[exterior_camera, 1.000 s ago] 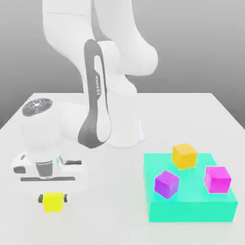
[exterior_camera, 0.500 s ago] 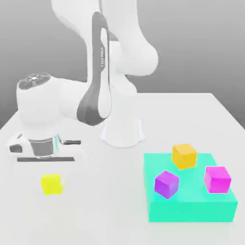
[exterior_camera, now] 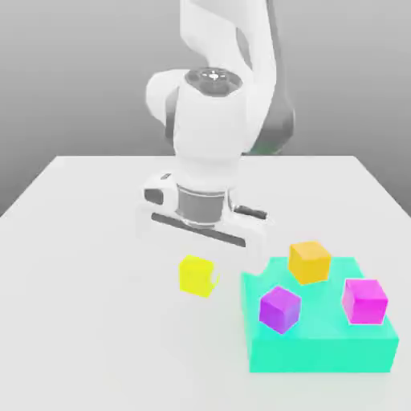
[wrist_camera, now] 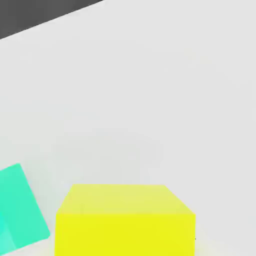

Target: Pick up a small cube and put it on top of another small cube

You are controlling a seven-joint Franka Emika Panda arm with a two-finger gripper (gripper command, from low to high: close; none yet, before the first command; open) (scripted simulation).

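Below the arm's wrist you see the yellow cube point(exterior_camera: 197, 275) hanging above the white table point(exterior_camera: 88, 305), just beside the teal block's point(exterior_camera: 321, 341) near edge on the exterior view's left. Your gripper point(exterior_camera: 197, 261) is closed on this cube. On the block sit the orange cube point(exterior_camera: 309, 262), the purple cube point(exterior_camera: 279, 308) and the pink cube point(exterior_camera: 364, 300), well apart from each other, with free surface between them.

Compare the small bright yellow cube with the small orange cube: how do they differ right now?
The small bright yellow cube hangs tilted beneath the gripper, off the white table; the small orange cube rests on the teal block. Yellow sits to the exterior view's left of orange. Both look plain-faced and similar in size.
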